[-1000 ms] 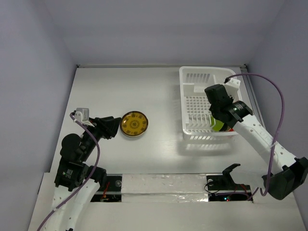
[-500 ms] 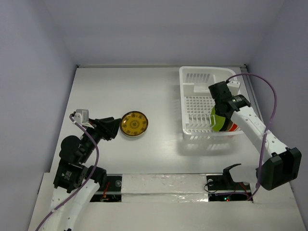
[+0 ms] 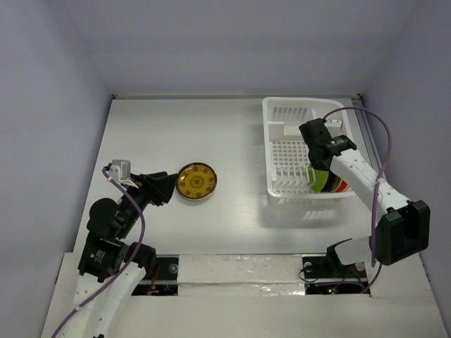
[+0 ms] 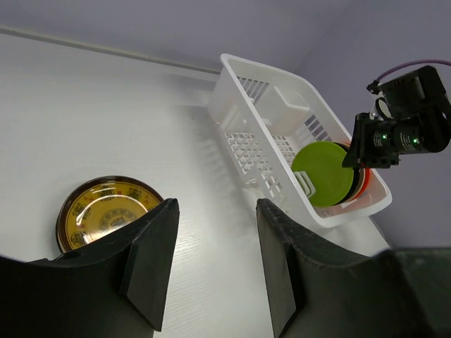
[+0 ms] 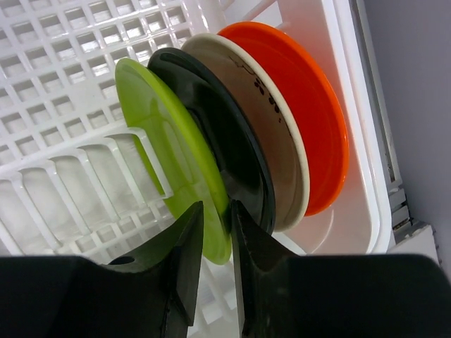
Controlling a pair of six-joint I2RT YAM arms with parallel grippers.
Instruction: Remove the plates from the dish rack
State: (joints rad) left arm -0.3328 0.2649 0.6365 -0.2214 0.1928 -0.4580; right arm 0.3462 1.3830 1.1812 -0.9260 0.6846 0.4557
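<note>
Four plates stand on edge at the near end of the dish rack (image 3: 282,113), in order: lime green plate (image 5: 162,127), black plate (image 5: 211,120), tan plate (image 5: 261,120), orange-red plate (image 5: 303,105). The right gripper (image 5: 215,208) has its fingers astride the lime green plate's rim; actual clamping cannot be told. The patterned plate (image 3: 196,182) lies flat on the worktop (image 3: 211,134), left of the rack. The left gripper (image 4: 217,211), fingers spread and empty, sits just left of it.

The left arm sat folded low, its gripper (image 4: 216,205) spread wide, while the right arm reached forward, its gripper (image 5: 217,211) angled downward (fingers (image 5: 184,260) nearly together).
</note>
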